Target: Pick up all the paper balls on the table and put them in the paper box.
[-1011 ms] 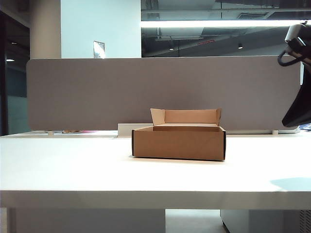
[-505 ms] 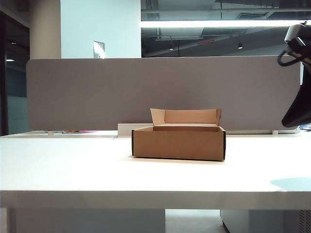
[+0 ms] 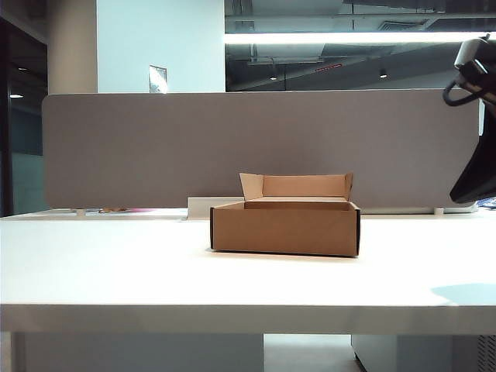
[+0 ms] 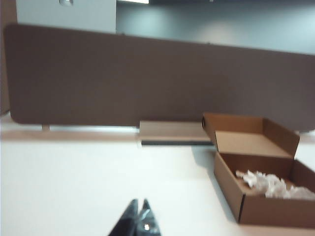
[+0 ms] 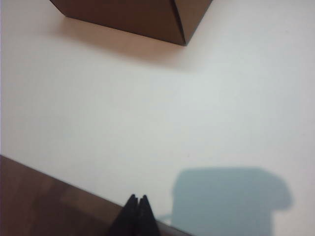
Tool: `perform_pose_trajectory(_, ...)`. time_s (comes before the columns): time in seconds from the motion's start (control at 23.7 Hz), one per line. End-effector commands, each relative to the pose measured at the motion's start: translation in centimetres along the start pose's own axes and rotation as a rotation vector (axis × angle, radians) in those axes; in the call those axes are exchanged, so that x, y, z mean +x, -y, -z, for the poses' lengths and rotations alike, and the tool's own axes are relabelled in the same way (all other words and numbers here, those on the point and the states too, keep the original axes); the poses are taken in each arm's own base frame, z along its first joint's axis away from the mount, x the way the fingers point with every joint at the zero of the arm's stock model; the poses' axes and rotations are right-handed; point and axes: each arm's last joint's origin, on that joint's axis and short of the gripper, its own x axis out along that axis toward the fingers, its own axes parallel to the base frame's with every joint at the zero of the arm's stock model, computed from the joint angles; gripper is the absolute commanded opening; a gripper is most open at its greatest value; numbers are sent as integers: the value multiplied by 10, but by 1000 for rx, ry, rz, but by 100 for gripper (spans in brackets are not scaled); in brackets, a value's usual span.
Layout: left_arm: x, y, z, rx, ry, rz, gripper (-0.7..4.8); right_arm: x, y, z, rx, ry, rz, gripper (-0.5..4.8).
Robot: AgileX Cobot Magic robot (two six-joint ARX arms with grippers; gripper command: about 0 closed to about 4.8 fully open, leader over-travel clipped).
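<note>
The box [image 3: 285, 226] stands on the table [image 3: 116, 271] a little right of the middle, its flaps upright along the far side, just in front of the grey divider [image 3: 155, 147]. From the exterior view its inside cannot be seen. The left wrist view looks in from the side: the paper balls [image 4: 270, 184] lie inside the box [image 4: 256, 196] as a white crumpled heap against the near wall (how many there are cannot be told, they run together). A flat white block [image 4: 170, 132] lies at the foot of the divider, just left of the box.

The left gripper [image 4: 139, 216] has its jaws pressed together with nothing between them, over bare table [image 4: 74, 177] left of the box; it does not show in the exterior view. The right gripper [image 5: 137, 209] is likewise closed and empty, hanging above the table [image 5: 147, 108] apart from a corner of the box [image 5: 142, 17], its shadow cast on the white top. In the exterior view only part of the right arm [image 3: 474, 167] shows at the right edge, well above the table.
</note>
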Motion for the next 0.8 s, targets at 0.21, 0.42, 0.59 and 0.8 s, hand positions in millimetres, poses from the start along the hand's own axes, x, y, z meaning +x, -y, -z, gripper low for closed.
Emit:
perform_pose_trajectory(0.21, -1, -6, 4, -5, -36, -184, -6, -1, -1, -2, -2, 16, -7, -1)
perform_pose_trajectory(0.42, 0, -5, 4, -6, -39, -150, -6, -1, -1, -2, -2, 16, -7, -1)
perform_pose_trajectory(0.59, 0, -4, 4, -6, -41, -147, -6, -1, -1, -2, -2, 16, -7, -1)
perform_pose_trajectory(0.8, 0, -5, 5, -7, -47, -148, -5, -1, -1, -2, -2, 16, -5, -1)
